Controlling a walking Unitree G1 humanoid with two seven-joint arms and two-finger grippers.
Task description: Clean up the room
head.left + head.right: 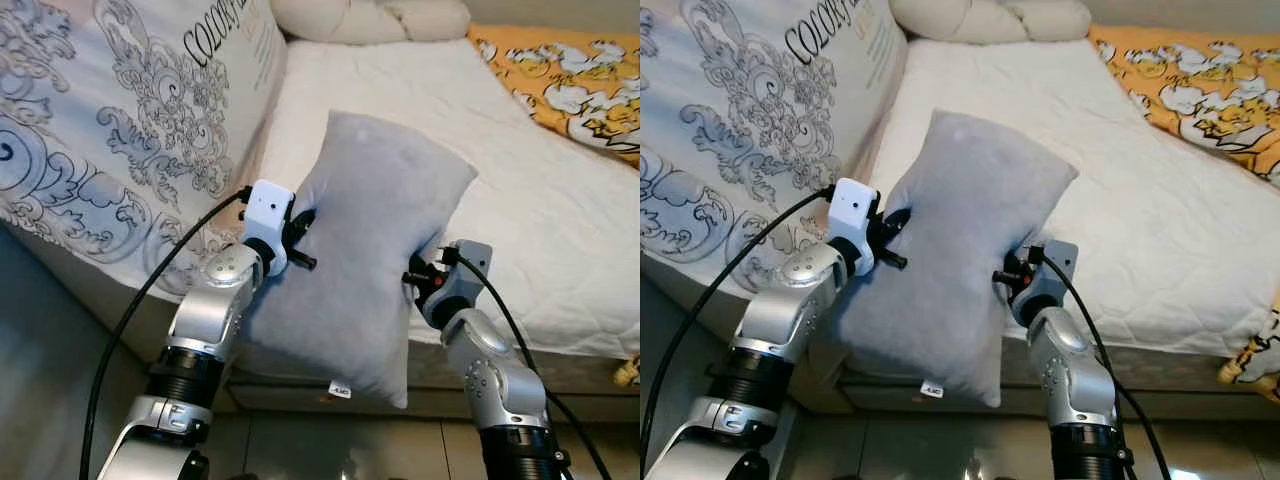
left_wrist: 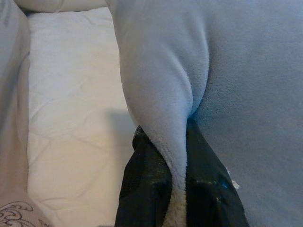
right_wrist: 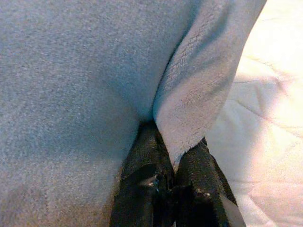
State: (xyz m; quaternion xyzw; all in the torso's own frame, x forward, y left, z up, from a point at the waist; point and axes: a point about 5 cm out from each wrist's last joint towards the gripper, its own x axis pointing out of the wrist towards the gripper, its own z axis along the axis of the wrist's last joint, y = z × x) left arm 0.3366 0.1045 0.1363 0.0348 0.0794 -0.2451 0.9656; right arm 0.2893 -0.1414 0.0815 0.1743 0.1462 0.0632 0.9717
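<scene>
The grey pillow (image 1: 365, 250) hangs upright between both tools: left tool (image 2: 177, 189) and right tool (image 3: 173, 177) each pinch a side fold. The bed (image 1: 520, 200) lies directly ahead, equally near both arms.

- I'm seeing a white quilted mattress (image 1: 520, 190) lying ahead.
- A grey-patterned white cover (image 1: 120, 130) is lying along its left.
- An orange floral blanket (image 1: 570, 80) is lying far right.
- A cream pillow (image 1: 370, 18) is resting at the head.
</scene>
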